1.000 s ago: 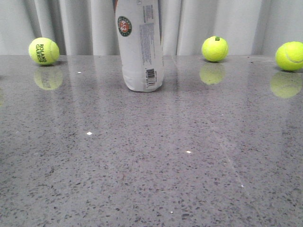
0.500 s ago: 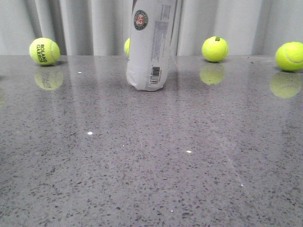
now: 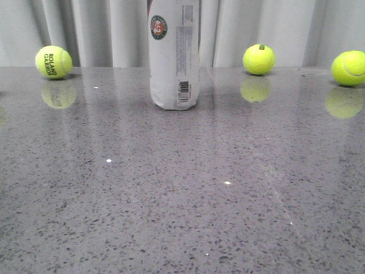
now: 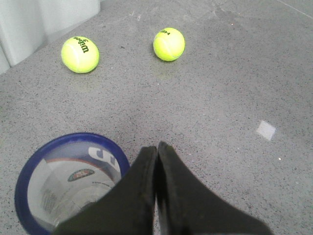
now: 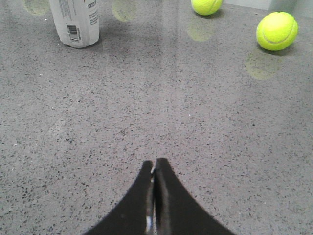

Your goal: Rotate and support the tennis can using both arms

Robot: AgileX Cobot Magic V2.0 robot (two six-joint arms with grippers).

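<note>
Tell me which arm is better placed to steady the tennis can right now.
Probably left. The left gripper, shut, sits just above the tennis can by its blue rim, while the right gripper, also shut, is well away from the can, on the near side of the table.

a glossy grey speckled table (image 3: 182, 188) carries everything. the tennis can (image 3: 174, 54) stands upright near its far edge. four yellow tennis balls (image 3: 53, 61) (image 3: 258, 59) (image 3: 348, 68) lie well apart along that edge.

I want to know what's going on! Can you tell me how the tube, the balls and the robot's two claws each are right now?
tennis can: standing upright on the table, top open, nothing gripping it.
left gripper: shut, empty, above the can's rim.
right gripper: shut, empty, away from the can.
tennis balls: resting on the table, apart from the can.
</note>
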